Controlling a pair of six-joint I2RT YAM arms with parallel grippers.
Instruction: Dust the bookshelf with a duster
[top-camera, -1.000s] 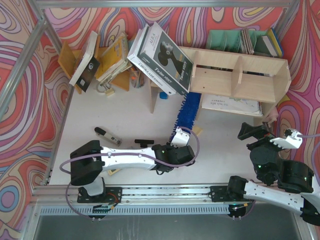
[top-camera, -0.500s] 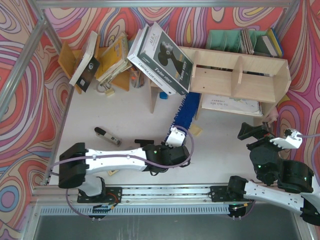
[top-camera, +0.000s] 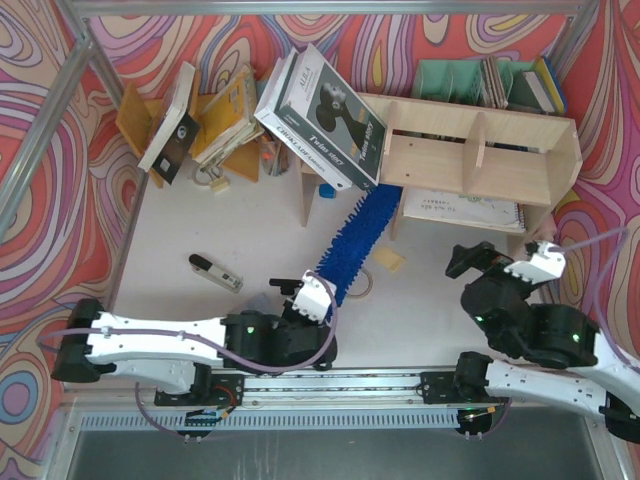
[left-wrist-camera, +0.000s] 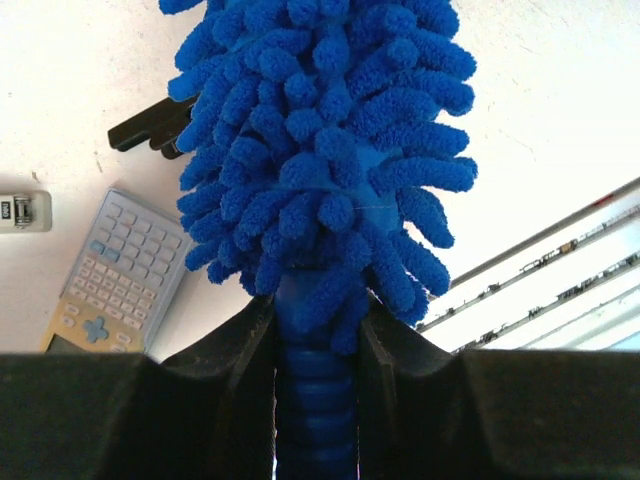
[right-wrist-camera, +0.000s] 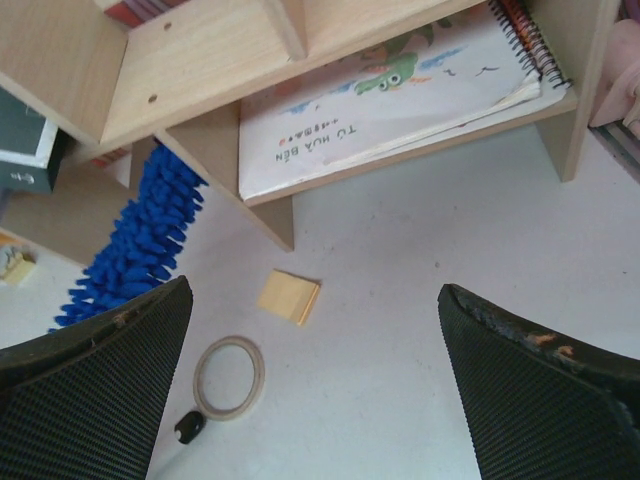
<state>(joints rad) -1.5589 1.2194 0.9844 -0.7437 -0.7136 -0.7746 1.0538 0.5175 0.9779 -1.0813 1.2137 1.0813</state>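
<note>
Dusting step underway: left gripper (left-wrist-camera: 318, 335) pinching the handle of the long bright-blue fluffy microfibre duster (top-camera: 356, 238), whose head reaches at 1 o'clock to the foot of the pale plywood bookshelf (top-camera: 470, 150); right gripper (right-wrist-camera: 315, 350) is spread and moving; next move probably needs a lift and a sweep along the boards.

We count one duster (top-camera: 358, 238), one bookshelf (top-camera: 470, 150), two spiral notebooks (top-camera: 460, 210) inside the bookshelf, and one tape ring (right-wrist-camera: 229, 376) near it.
</note>
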